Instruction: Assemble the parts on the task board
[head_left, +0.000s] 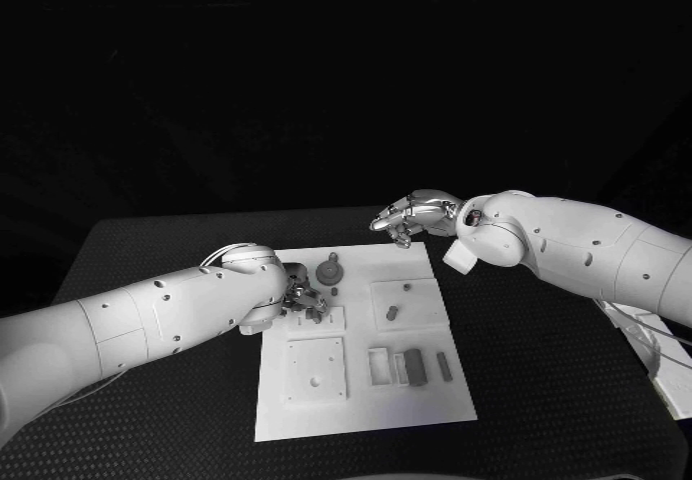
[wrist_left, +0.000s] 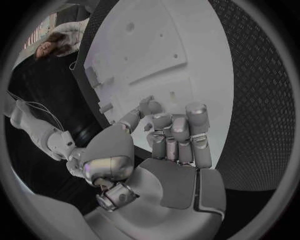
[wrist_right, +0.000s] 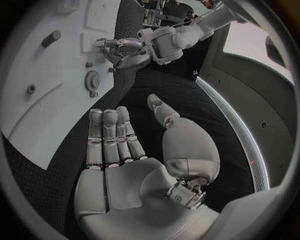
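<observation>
surface: black table | on it: white task board

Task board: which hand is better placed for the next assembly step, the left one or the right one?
Probably the left. The left hand is down over the task board, fingers curled beside the parts. The right hand hangs open past the board's far edge, holding nothing.

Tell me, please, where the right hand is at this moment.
In the head view the right hand hangs at the task board's far right corner, apart from the left hand, which is over the board's left half.
</observation>
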